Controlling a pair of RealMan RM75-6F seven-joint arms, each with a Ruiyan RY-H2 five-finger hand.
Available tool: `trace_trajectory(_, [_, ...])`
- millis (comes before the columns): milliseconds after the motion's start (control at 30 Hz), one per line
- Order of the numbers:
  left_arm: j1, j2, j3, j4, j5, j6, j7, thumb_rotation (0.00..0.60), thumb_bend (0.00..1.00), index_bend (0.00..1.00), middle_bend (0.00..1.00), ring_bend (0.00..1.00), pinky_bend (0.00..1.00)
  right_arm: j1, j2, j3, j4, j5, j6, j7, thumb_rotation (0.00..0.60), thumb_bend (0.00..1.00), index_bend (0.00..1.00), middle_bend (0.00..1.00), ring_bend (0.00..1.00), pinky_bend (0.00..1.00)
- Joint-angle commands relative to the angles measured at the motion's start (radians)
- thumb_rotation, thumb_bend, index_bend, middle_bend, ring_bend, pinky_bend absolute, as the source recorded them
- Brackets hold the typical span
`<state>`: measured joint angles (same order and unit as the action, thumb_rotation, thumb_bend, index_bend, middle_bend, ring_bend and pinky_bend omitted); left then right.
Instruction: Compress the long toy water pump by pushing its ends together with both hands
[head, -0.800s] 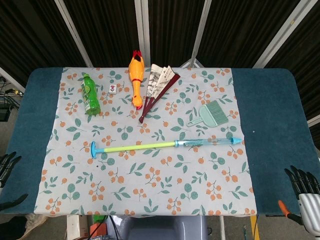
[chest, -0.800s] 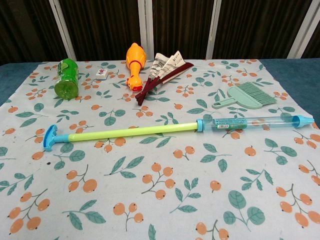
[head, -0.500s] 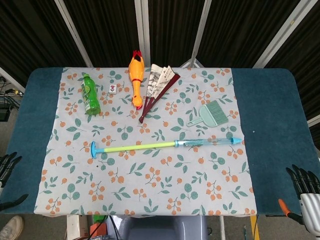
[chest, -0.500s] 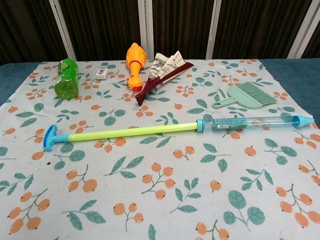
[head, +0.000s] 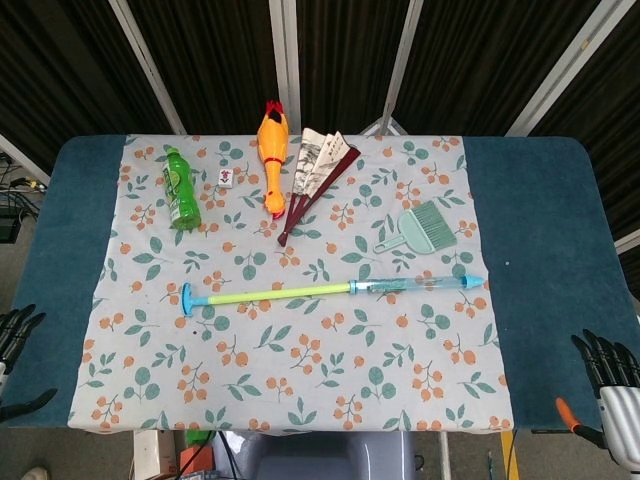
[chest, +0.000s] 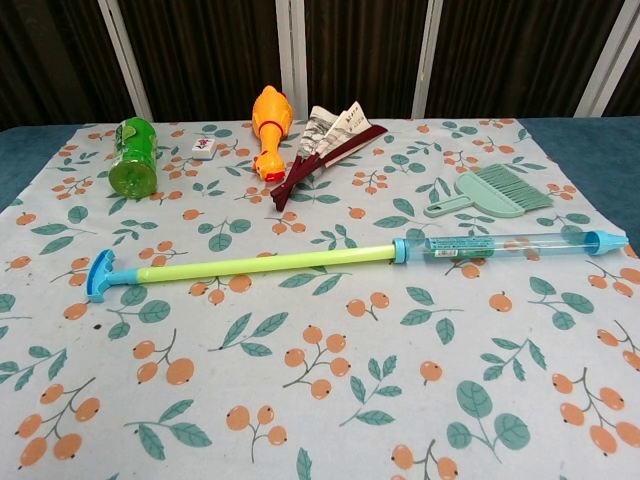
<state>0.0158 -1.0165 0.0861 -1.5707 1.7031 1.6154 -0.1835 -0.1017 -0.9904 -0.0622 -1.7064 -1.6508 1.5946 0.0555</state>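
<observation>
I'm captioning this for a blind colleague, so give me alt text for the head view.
A long toy water pump lies fully extended across a leaf-print cloth, untouched. Both robot hands, left and right, sit open at the table's near corners. Other items line the far side.

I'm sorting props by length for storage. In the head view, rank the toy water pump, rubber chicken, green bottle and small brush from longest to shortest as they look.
1. toy water pump, by far
2. rubber chicken
3. small brush and green bottle: too alike to rank.
</observation>
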Motion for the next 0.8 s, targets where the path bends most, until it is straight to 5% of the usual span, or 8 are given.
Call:
trace_trajectory(33, [0.001,0.001,0.001,-0.003,-0.002,-0.002,0.004,0.600,0.07,0.00,0.00,0.00,0.00,0.002,0.003,-0.002,-0.001,-0.002,-0.003,0.002,0.600,0.33,0.00,0.00,0.00,0.00])
trace_trajectory(533, [-0.022,0.026,-0.012,-0.069,-0.053,-0.065,0.033,0.600,0.07,0.00,0.00,0.00,0.00,0.010,0.007,-0.008,-0.006,-0.005,-0.021,0.003,0.600,0.33,0.00,0.00,0.00,0.00])
trace_trajectory(800, [-0.107,0.041,-0.078,-0.174,-0.130,-0.174,0.146,0.600,0.12,0.02,0.00,0.00,0.00,0.020,0.008,-0.007,-0.015,0.008,-0.046,-0.006,0.600,0.33,0.00,0.00,0.00,0.00])
